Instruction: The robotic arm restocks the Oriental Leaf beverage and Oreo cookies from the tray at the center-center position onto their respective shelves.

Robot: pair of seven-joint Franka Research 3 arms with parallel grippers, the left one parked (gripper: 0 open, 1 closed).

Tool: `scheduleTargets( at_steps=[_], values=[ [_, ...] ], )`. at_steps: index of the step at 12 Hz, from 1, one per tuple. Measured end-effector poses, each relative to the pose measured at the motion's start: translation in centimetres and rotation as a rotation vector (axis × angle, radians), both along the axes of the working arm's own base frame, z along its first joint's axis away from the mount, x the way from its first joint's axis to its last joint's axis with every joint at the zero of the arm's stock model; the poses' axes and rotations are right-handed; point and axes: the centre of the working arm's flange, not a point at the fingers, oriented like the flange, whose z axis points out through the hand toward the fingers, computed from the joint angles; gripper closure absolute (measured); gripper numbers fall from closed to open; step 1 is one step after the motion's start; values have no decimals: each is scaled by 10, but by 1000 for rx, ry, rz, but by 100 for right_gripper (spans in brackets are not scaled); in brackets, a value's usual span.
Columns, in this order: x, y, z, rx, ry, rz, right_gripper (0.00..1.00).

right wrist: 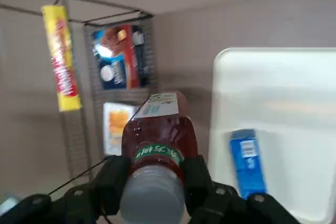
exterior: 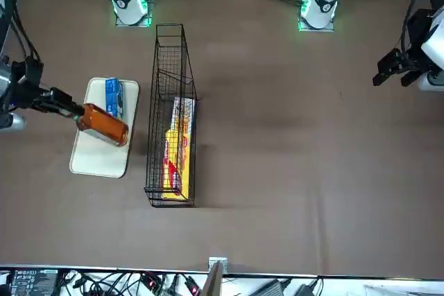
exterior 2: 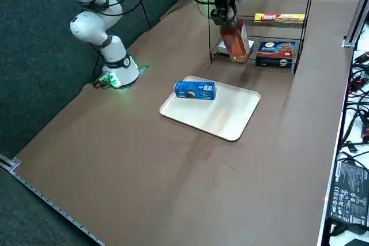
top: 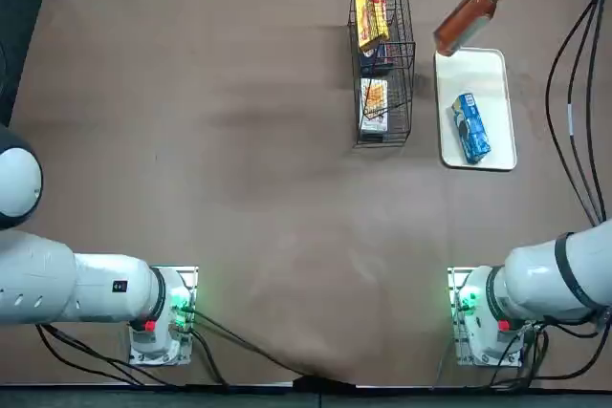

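- Seen from overhead, with the arms' bases along the 6 o'clock edge, a smooth, matte brown table carries every item here.
- The right arm (top: 540, 279), glossy white and rounded with a dark band, has its base at 4 o'clock; black cables loop beside it.
- The right gripper (right wrist: 156, 168), black and angular, is at 1 o'clock on the table, near the far edge. Its two fingers are closed around the bottle's neck, just by the cap.
- The bottle (top: 466, 22) is clear plastic filled with reddish-brown tea. It hangs tilted in the air by the tray's 12 o'clock end, its base slanting toward 7 o'clock. It has a pale cap (right wrist: 153, 198), a green band with light lettering and a white printed patch.
- The tray (top: 499, 145), flat, white and round-cornered with a low rim, lies at 2 o'clock.
- The Oreo packet (top: 471, 128), a small, blue, printed oblong, lies in the tray, a little toward its 6 o'clock end.
- The rack (exterior: 154, 136), narrow and made of thin black wire, stands at 1 o'clock, on the tray's 9 o'clock side. A long yellow-and-red packet (exterior 2: 279, 18) lies on a tier above a dark blue box (exterior 2: 275, 53) and a white box (top: 374, 105) with an orange picture.
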Motion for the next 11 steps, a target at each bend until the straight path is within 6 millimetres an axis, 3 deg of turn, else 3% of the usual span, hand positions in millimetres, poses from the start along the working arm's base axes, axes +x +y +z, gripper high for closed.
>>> scheduleTargets(
  at_steps=[4, 11],
  values=[
    [-16, 11, 14, 159, 52, 37, 41],
    [-25, -7, 19, 313, 67, 33, 41]
  ],
)
